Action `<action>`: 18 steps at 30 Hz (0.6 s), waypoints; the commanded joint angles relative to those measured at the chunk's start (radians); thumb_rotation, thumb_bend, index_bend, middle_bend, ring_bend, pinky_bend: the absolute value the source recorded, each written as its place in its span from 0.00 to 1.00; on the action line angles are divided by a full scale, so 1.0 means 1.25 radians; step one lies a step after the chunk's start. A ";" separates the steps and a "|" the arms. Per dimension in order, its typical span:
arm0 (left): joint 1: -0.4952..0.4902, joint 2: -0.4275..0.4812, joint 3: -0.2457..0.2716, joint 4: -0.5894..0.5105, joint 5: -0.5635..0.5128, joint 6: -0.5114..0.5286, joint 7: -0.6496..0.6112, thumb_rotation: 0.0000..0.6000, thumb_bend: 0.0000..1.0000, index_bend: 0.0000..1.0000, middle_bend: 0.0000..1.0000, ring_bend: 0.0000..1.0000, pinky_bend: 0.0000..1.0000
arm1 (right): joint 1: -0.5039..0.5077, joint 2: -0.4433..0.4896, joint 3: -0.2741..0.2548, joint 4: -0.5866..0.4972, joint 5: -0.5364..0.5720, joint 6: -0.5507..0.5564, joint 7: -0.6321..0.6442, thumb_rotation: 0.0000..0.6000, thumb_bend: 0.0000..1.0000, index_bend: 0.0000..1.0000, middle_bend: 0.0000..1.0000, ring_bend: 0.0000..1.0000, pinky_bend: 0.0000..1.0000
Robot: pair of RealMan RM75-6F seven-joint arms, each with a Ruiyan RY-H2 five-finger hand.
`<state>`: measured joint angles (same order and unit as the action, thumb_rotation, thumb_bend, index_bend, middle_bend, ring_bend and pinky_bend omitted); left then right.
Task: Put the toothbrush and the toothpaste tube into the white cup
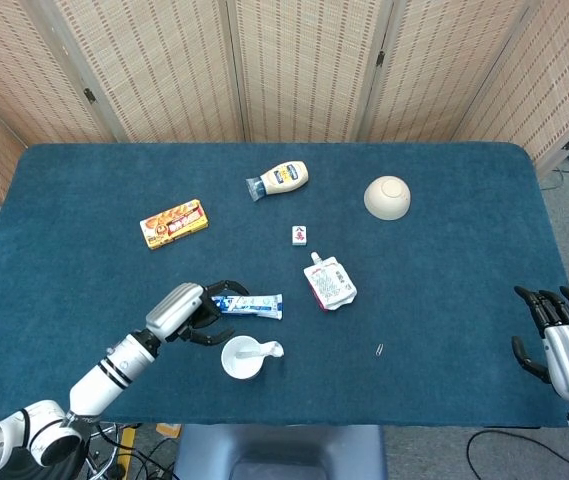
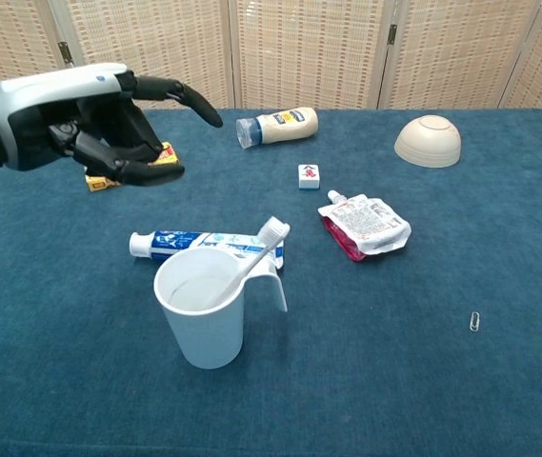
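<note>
The white cup [image 2: 203, 312] [image 1: 242, 358] stands near the table's front edge. The white toothbrush [image 2: 254, 258] [image 1: 264, 350] leans inside it, its head over the rim by the handle. The blue and white toothpaste tube [image 2: 194, 243] [image 1: 249, 303] lies flat just behind the cup. My left hand [image 2: 90, 121] [image 1: 186, 313] hovers empty, fingers apart, to the left of the tube and above the table. My right hand [image 1: 562, 343] stays at the table's right front edge, fingers spread and empty.
A mayonnaise bottle [image 2: 278, 125] lies at the back centre, with an upturned beige bowl [image 2: 428, 140] to its right. A small tile [image 2: 309, 175] and a red pouch [image 2: 364, 225] lie mid-table. An orange box [image 1: 174, 223] sits at the left. A paperclip [image 2: 474, 322] lies front right.
</note>
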<state>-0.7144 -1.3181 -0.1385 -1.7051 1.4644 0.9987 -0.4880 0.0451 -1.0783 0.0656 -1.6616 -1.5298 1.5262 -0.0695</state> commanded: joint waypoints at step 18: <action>-0.150 -0.150 0.013 0.249 -0.171 -0.198 0.443 1.00 0.36 0.37 1.00 0.91 0.91 | -0.003 -0.004 -0.002 0.003 0.009 -0.001 -0.005 1.00 0.34 0.14 0.25 0.18 0.12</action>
<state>-0.8676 -1.4496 -0.1387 -1.4440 1.2723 0.7724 -0.0303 0.0416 -1.0835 0.0634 -1.6584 -1.5192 1.5248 -0.0761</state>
